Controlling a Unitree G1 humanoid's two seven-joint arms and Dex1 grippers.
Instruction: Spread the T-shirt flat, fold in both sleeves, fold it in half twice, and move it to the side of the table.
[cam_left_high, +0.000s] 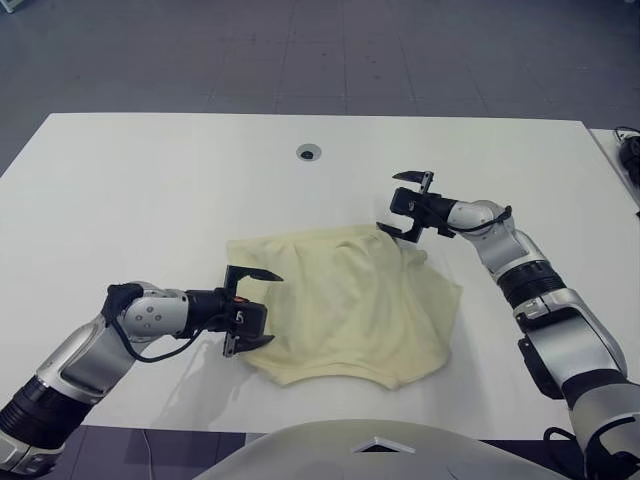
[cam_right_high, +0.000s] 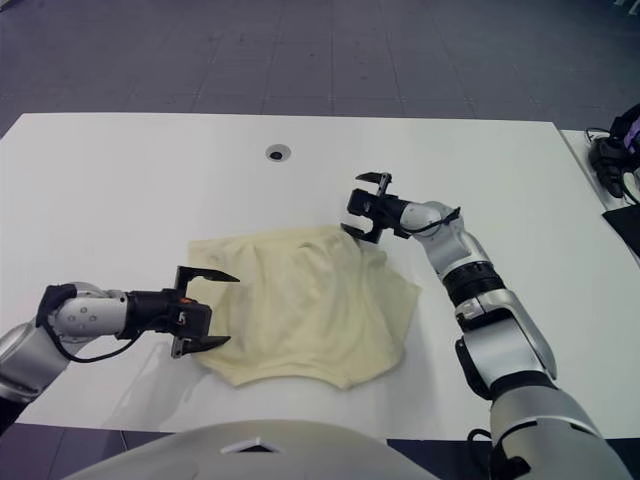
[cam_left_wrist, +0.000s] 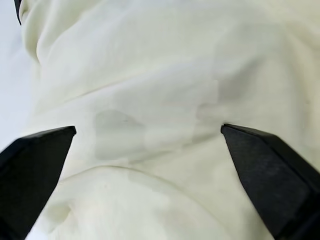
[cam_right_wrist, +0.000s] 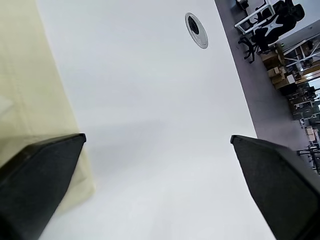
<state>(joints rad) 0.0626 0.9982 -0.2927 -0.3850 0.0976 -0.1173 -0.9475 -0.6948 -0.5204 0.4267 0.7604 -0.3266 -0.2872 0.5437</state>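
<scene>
White table (cam_left_high: 150, 170): cream T-shirt (cam_left_high: 350, 300) mostly spread, wrinkled; left claw (cam_left_high: 274, 308), right claw (cam_left_high: 388, 202) both wide.

**Q.** Which parts of the T-shirt (cam_left_high: 350, 300) cannot be made out?

**A.** The lower layers are covered.

**Q.** And past the table's (cam_left_high: 150, 180) right edge?

**A.** Dark items (cam_right_high: 612, 160), cut off by the view's edge and too small to identify. In the left wrist view, both fingers (cam_left_wrist: 30, 175) of the left gripper (cam_left_wrist: 148, 128) run past the edge.
</scene>
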